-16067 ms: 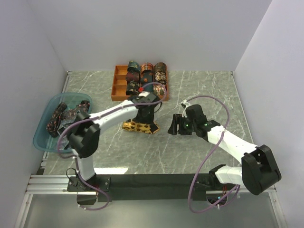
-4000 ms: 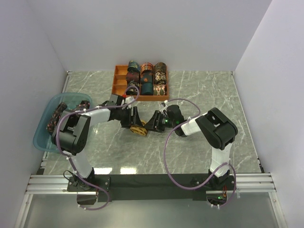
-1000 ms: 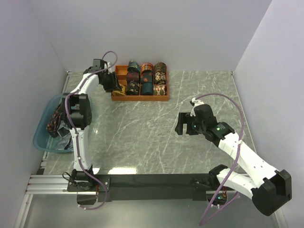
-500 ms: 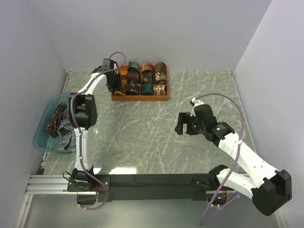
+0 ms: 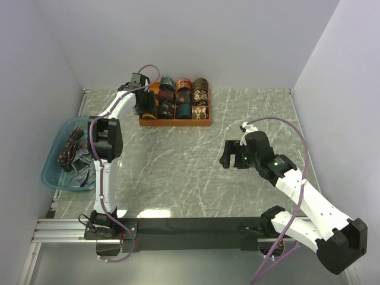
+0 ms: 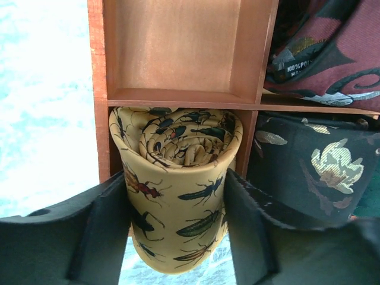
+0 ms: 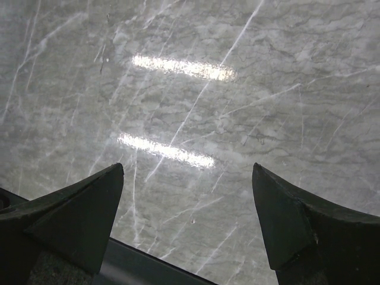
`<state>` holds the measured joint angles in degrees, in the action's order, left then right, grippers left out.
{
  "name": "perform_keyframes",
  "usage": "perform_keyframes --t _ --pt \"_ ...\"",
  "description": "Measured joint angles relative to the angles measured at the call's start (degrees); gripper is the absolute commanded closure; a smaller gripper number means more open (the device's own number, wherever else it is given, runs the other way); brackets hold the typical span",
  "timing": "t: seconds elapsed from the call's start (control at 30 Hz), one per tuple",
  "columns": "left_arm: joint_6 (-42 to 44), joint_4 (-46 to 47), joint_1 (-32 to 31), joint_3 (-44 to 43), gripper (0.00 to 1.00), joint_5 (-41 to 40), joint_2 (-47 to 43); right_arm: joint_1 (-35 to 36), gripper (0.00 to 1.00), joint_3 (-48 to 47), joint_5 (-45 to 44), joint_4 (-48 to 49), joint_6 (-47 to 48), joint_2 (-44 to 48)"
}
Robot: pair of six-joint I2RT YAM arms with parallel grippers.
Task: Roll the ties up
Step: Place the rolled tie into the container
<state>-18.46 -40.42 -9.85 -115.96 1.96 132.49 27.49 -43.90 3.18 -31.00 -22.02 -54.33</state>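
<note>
My left gripper (image 5: 144,102) is at the left end of the orange tray (image 5: 176,123). In the left wrist view it (image 6: 177,225) is opening around a rolled mustard-gold tie (image 6: 178,172) with insect motifs. The roll's far end sits in the tray's near-left compartment. The compartment behind it (image 6: 172,47) is empty. Rolled maroon (image 6: 332,53) and black floral (image 6: 314,172) ties fill the neighbouring compartments. My right gripper (image 5: 228,155) is open and empty above the bare marble; in the right wrist view it (image 7: 187,219) has its jaws spread wide.
A translucent blue basin (image 5: 53,172) with several loose dark ties (image 5: 71,145) stands at the table's left edge. Several rolled ties (image 5: 190,95) stand in the tray's middle and right columns. White walls close in the table on three sides.
My left gripper has moved forward and to the left, bringing the mustard roll over the tray's left column. The right arm has risen a little.
</note>
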Motion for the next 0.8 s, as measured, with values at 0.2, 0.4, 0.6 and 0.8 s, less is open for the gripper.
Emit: perform_keyframes --t 0.2,0.4,0.6,0.8 --pt "-0.3 -0.7 0.0 -0.1 0.19 -0.3 -0.1 0.0 0.06 0.1 -0.6 -0.8 0.0 2.5" --pt "-1.6 -2.5 -0.1 -0.1 0.05 -0.5 -4.3 0.0 0.05 -0.2 -1.6 -3.3 0.0 6.4" --pt "-4.2 -2.4 0.0 1.0 0.00 -0.9 -15.2 0.0 0.05 -4.2 -5.4 -8.0 0.0 12.7" --pt "-6.9 0.5 -0.1 13.1 0.00 -3.7 -34.9 0.0 0.05 -9.2 -11.5 -11.1 -0.1 23.5"
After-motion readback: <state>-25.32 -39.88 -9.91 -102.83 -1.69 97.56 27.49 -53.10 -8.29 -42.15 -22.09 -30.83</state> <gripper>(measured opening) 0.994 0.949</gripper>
